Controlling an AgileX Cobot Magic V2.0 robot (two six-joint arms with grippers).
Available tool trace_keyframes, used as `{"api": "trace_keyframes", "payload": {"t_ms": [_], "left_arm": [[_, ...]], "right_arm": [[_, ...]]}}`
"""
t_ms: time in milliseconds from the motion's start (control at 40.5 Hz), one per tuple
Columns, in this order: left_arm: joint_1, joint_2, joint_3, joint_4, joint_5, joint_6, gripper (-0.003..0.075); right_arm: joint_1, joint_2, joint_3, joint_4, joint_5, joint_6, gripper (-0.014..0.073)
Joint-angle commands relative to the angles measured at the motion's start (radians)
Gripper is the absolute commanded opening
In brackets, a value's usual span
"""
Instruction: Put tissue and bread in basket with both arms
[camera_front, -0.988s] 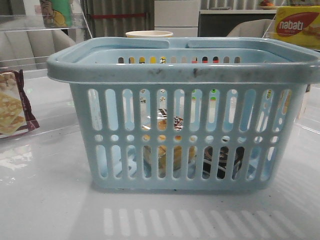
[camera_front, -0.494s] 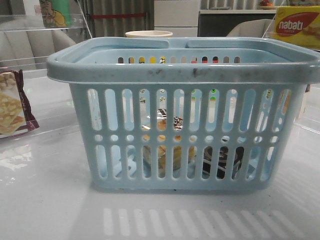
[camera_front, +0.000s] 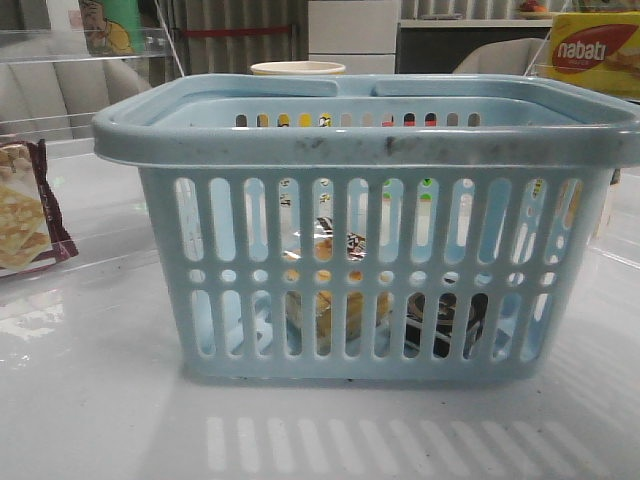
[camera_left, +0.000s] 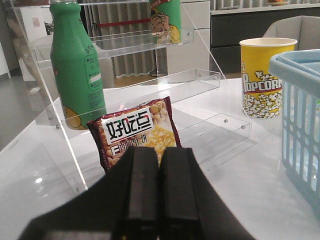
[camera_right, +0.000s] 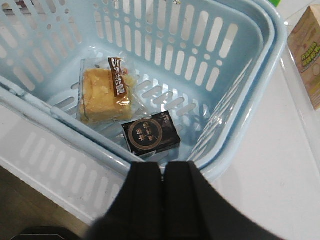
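The bread (camera_right: 104, 95) and the tissue (camera_right: 151, 134) both lie on the floor of the blue basket (camera_right: 250, 120), side by side and just touching, so the putting-in part looks done. The left gripper (camera_left: 159, 165) has its two fingers pressed together with nothing between them, and it points at a snack bag (camera_left: 137, 132) and a green bottle (camera_left: 76, 65), away from the basket; the right gripper (camera_right: 163, 175) is also pressed together and empty, up above the basket's rim. I think the only thing left is for both arms to move back and rest, and no more grabbing is needed.
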Motion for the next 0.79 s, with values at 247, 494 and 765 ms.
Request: {"api": "trace_keyframes", "payload": {"t_ms": [247, 494, 765], "left_arm": [[0.002, -0.016, -0.001, -0.010, -0.094, 0.000, 0.0091], [0.000, -0.016, -0.001, -0.010, -0.094, 0.000, 0.0091], [0.000, -0.016, -0.001, -0.010, -0.094, 0.000, 0.0091]], "right_arm": [[-0.059, -0.095, 0.053, -0.027, -0.112, -0.009, 0.0055], [-0.349, -0.479, 0.398, -0.066, -0.476, -0.009, 0.0055], [-0.433, -0.838, 0.748, -0.066, -0.612, -0.009, 0.0055]]}}
